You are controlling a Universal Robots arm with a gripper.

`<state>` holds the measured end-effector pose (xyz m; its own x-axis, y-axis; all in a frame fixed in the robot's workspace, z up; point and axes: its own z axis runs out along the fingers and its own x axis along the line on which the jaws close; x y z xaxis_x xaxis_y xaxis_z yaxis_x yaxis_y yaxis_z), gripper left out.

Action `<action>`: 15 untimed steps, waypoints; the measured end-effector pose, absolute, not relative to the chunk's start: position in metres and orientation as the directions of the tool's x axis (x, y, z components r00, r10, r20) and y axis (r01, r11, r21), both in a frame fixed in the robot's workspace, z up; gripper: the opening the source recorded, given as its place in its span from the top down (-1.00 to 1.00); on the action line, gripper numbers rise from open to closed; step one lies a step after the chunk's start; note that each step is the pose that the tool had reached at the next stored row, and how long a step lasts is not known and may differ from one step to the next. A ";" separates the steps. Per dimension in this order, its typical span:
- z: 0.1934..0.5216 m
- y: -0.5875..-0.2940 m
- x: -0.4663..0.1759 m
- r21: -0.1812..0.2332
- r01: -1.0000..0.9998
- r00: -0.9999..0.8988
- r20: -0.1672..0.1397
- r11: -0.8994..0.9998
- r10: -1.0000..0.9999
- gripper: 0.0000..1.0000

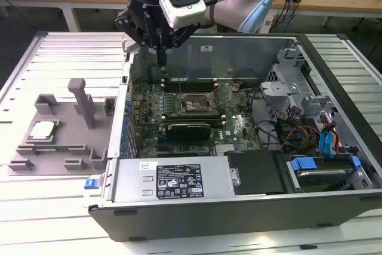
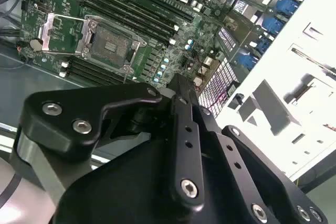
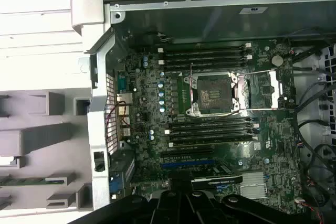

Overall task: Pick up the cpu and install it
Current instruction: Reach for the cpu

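Observation:
The cpu (image 1: pixel 43 131), a small silver square chip, lies flat on the grey fixture (image 1: pixel 65 147) at the exterior view's left, outside the computer case. My gripper (image 1: pixel 162 61) hangs over the far left corner of the open case, well away from the cpu, shut with nothing held. Its black linkages and fingers (image 2: pixel 181 108) show in both wrist views, with the gripper (image 3: pixel 181 196) at the picture's edge in the first one. The motherboard socket (image 1: pixel 197 104) (image 2: pixel 107 45) (image 3: pixel 212 94) stands with its metal frame swung open and bare contacts showing.
The case wall (image 1: pixel 122 106) separates the fixture from the motherboard (image 1: pixel 179 129). Memory sticks (image 3: pixel 210 129) flank the socket. Cables and drive bays (image 1: pixel 310 129) crowd the exterior view's right; the power supply (image 1: pixel 173 180) sits at the front. Upright grey posts (image 1: pixel 83 103) rise from the fixture.

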<state>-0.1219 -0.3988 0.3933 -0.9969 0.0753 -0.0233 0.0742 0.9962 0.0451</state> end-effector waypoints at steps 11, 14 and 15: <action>0.393 -0.399 -0.124 0.045 0.074 -0.997 -0.023 0.996 0.075 0.79; 0.393 -0.399 -0.126 0.045 0.074 -0.997 -0.023 0.996 0.075 0.79; 0.393 -0.399 -0.126 0.045 0.074 -0.997 -0.023 0.996 0.075 0.79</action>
